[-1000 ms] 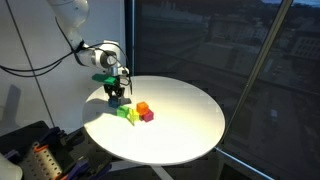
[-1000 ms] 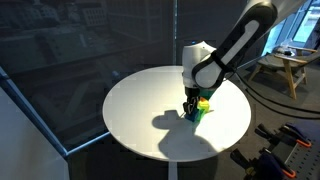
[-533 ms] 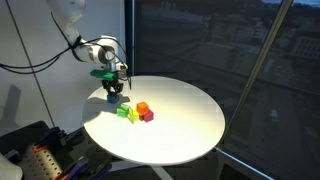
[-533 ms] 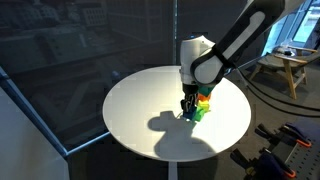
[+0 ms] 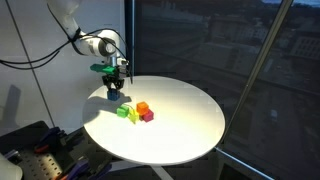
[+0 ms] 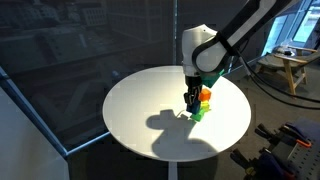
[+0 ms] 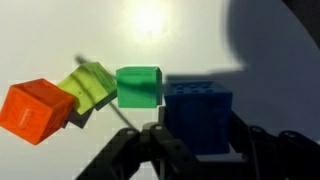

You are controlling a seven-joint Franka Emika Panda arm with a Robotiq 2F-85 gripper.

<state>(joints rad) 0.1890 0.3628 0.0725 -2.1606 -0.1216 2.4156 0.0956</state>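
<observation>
My gripper (image 7: 200, 135) is shut on a dark blue block (image 7: 198, 108), held between the two black fingers above the round white table (image 5: 185, 125). In both exterior views the gripper (image 5: 115, 88) (image 6: 192, 98) hangs a little over the table, just beside a small cluster of blocks. Under it in the wrist view lie a green block (image 7: 138, 86), a yellow-green block (image 7: 88, 85) and an orange block (image 7: 35, 110). An exterior view shows the cluster as yellow-green (image 5: 124, 113), orange (image 5: 143, 107) and pink (image 5: 148, 116) blocks.
The table stands by a large dark window (image 5: 230, 50). A cable (image 5: 30, 65) trails from the arm. A rack with orange parts (image 5: 40, 160) sits on the floor near the table. A wooden chair (image 6: 290, 70) stands in the background.
The gripper has risen from the table with the blue block in it, away from the other blocks, which stay where they were.
</observation>
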